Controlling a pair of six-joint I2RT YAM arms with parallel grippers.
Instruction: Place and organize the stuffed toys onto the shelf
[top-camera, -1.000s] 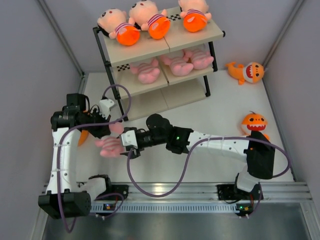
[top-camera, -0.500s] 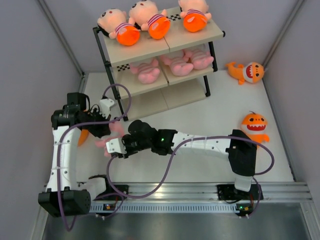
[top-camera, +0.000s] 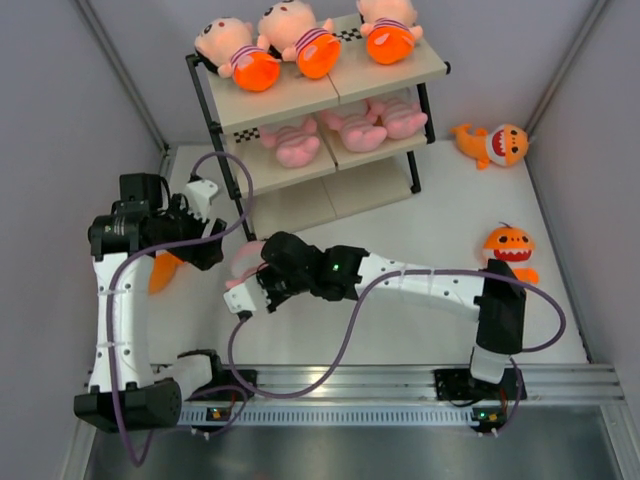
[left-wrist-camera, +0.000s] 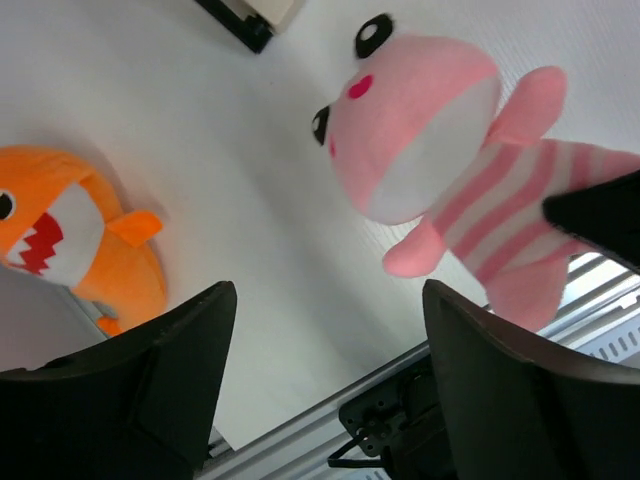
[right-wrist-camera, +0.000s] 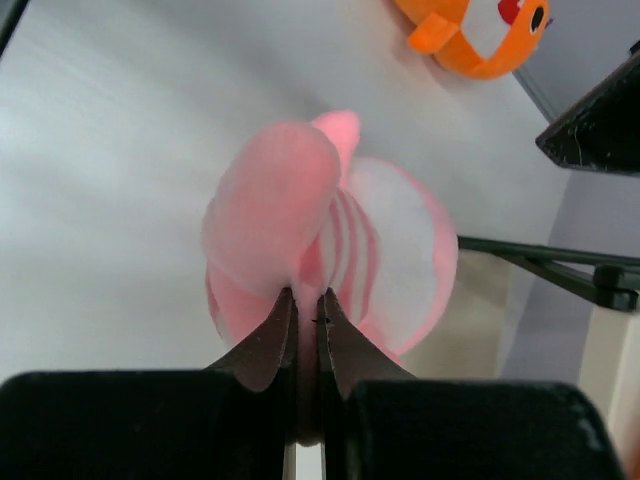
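Note:
A pink striped-belly stuffed toy hangs just above the table with my right gripper shut on a fold of its body. Seen from above, that toy is left of centre, in front of the shelf. My left gripper stands open and empty just left of the pink toy, not touching it. An orange shark lies on the table under the left arm. Three dolls sit on the shelf's top tier and three pink animals on the middle one.
Two more orange sharks lie on the right side, one near the back wall and one by the right wall. The shelf's black leg stands close behind the grippers. Grey walls close in on both sides.
The left gripper opened and drew back to the left, letting go of the pink toy. The right gripper reached in leftward and closed on that toy.

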